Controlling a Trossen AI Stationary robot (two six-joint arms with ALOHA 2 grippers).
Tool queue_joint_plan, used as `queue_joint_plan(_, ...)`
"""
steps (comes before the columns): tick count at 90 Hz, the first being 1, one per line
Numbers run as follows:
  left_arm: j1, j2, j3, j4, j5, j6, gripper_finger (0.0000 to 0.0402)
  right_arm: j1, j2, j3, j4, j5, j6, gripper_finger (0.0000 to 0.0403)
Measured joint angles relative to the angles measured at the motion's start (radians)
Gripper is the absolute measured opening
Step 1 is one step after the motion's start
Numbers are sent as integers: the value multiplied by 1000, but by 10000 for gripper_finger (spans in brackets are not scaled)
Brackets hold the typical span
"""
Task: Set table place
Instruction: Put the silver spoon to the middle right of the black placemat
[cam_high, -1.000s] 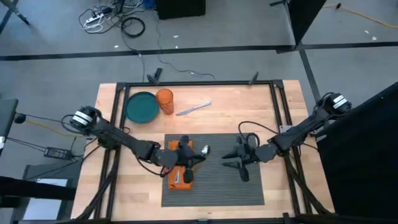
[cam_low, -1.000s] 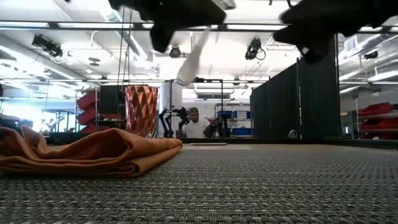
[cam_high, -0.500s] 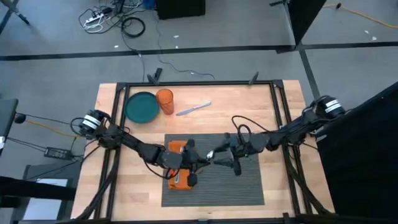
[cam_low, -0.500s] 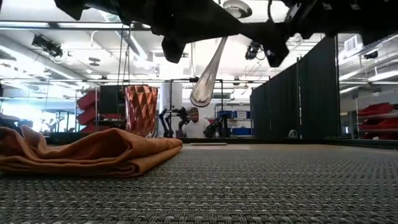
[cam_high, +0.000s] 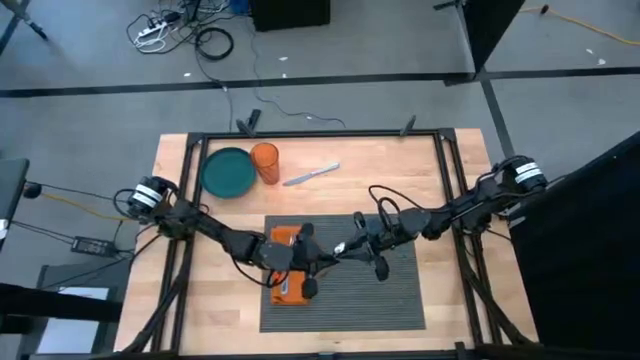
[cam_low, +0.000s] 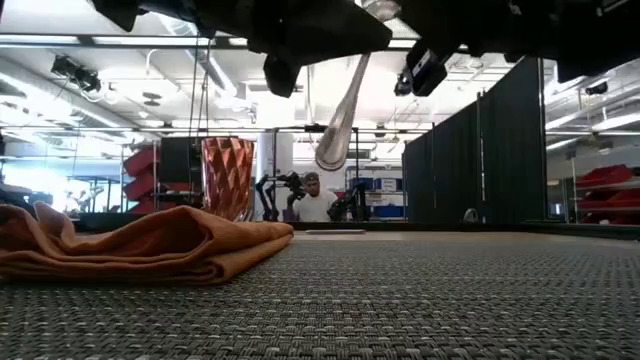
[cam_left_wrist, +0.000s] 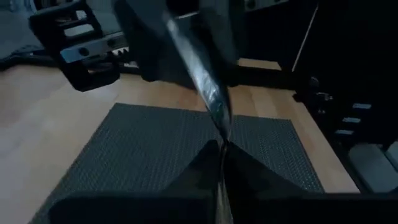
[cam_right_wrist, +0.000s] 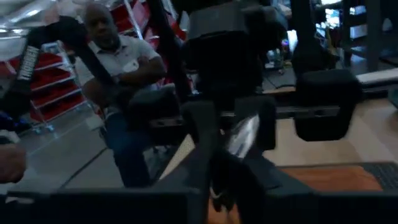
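Both grippers meet over the middle of the placemat (cam_high: 345, 275), and a spoon (cam_low: 340, 125) hangs between them, clear of the surface. The left gripper (cam_high: 318, 259) has its fingers clamped on the spoon; the left wrist view shows the metal running straight out from between them. The right gripper (cam_high: 352, 247) sits at the spoon's other end with its fingers on either side of the bright metal in the right wrist view. Whether they are bearing on it I cannot tell. This reads as a hand-over from left arm to right.

From the low view the spoon hangs steeply, bowl downward.

Surroundings: orange napkin (cam_high: 289, 278) lies folded on the left part of the placemat, partly under the left arm. Placemat lies flat on the near half of the table (cam_high: 450, 200). Teal plate (cam_high: 228, 172), orange cup (cam_high: 265, 161) and knife (cam_high: 311, 175) sit at the far left of the table, off the placemat. A person is in the room beyond.

Risks, judged from here:
- Left releases before right has a firm hold: spoon drops, bounces, may slide off the placemat.
- Both clamp and pull apart: spoon twists or slips askew.
- Left arm dragging low on retreat could rumple the napkin.
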Motion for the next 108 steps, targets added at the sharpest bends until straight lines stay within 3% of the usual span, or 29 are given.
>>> queue_joint_plan(19, 1, -1, 1, 26, -27, 52, 15, 0, -111, 0, -160, -2, 101, 1)
queue_joint_plan(47, 0, -6, -1, -20, -19, 91, 132, 25, -340, 0, -554, 1, 110, 0)
queue_joint_plan(64, -2, -15, -1, -23, -18, 69, 153, 78, -483, 0, -757, -28, 238, 0)
queue_joint_plan(85, -3, -9, -1, -29, -19, 17, 152, 144, -574, 0, -1020, 47, 556, 0)
queue_joint_plan(108, 13, -10, -1, -21, -19, 26, 152, 165, -608, 0, -1311, -39, 1081, 0)
